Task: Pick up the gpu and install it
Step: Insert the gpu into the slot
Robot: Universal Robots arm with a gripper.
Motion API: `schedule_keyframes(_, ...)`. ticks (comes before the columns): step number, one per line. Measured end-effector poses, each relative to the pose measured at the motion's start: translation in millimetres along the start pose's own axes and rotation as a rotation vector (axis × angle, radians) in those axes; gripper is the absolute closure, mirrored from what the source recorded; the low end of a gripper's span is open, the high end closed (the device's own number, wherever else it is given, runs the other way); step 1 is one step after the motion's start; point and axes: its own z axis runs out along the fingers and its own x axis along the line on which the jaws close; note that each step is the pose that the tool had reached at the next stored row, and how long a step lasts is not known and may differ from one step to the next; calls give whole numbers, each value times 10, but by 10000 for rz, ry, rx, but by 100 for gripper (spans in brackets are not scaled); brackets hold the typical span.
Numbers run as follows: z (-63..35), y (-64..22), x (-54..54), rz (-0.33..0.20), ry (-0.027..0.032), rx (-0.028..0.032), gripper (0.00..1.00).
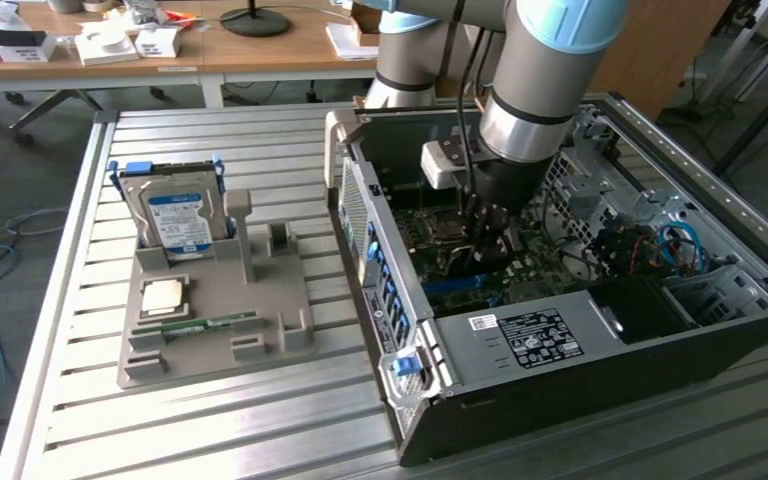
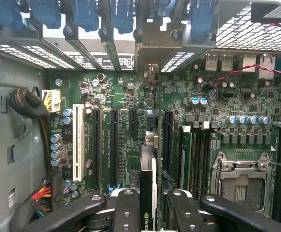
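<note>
Misalignment is the main danger: the hand (image 2: 150,210) is clenched on the gpu (image 2: 148,186), holding it edge-on directly above the motherboard (image 2: 116,96), with what looks like its metal bracket (image 2: 152,46) at the motherboard's rear edge beside the blue slot latches (image 2: 82,14). If the card's lower edge sits slightly off its expansion slot (image 2: 113,145), pressing could flex the board, or the bracket could snag the motherboard-side case frame.
</note>
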Motion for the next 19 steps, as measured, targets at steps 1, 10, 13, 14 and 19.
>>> schedule_keyframes(1, 0, 5, 0, 2, 0, 0, 73)
schedule_keyframes(10, 16, 15, 1, -1, 1, 0, 73)
schedule_keyframes(13, 26, 16, 1, -1, 1, 0, 73)
schedule_keyframes(14, 26, 16, 1, -1, 2, -1, 73)
schedule_keyframes(19, 28, 39, -2, 0, 0, 1, 73)
